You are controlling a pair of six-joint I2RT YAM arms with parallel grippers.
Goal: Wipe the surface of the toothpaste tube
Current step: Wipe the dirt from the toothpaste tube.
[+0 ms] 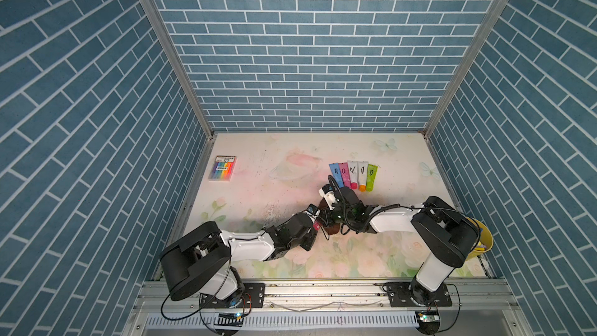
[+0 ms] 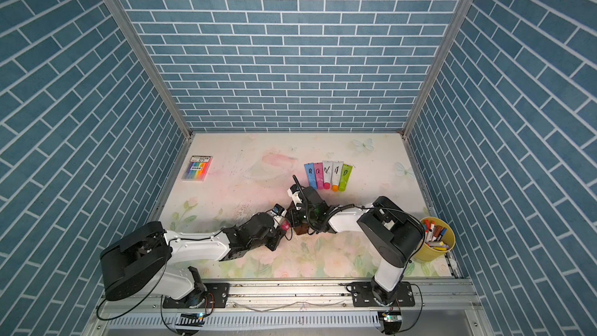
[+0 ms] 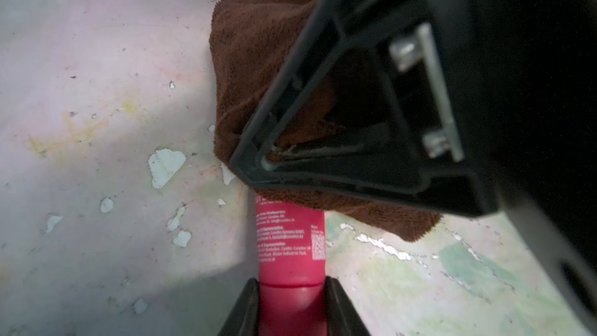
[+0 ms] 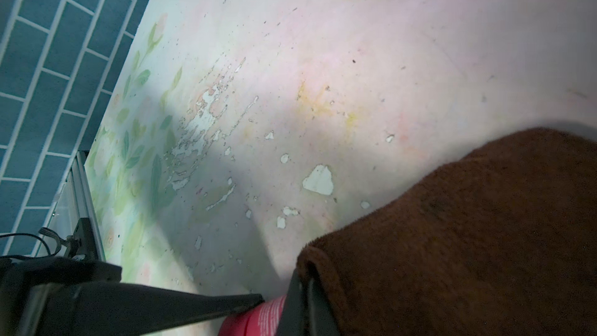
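**Item: toothpaste tube (image 3: 289, 244), pink-red.** Location: near the middle of the surface (image 1: 258, 189), between the two arms. The left fingers (image 3: 242, 315) are at a narrow setting, clamped on either side of its cap end.

**Item: brown cloth (image 3: 258, 43).** A fold is pinched in the right fingers (image 3: 277, 105), which are fully closed on it. It lies draped over the far end of the tube.

**Step in hand (judged):** the wipe stroke along the tube body.
- Press the cloth down lightly so the tube does not buckle or pull out of the clamp.
- Draw the stroke along the tube's length and keep the cloth bunched under the fingertips.
- The left grip should hold firm; turning the tube would let the cloth reach its underside.

**Also present:** a row of five coloured tubes (image 1: 353, 174), a marker box (image 1: 223, 168) and a yellow bucket (image 2: 429, 255) of pens. All are well apart from the work.

**Not legible:**
- The contact between cloth and tube is hidden under the cloth.
- The tube's far end is covered.
- Both top views show only a sliver of pink between the wrists.
- No dirt on the tube can be made out.
- The small print on the tube is blurred.
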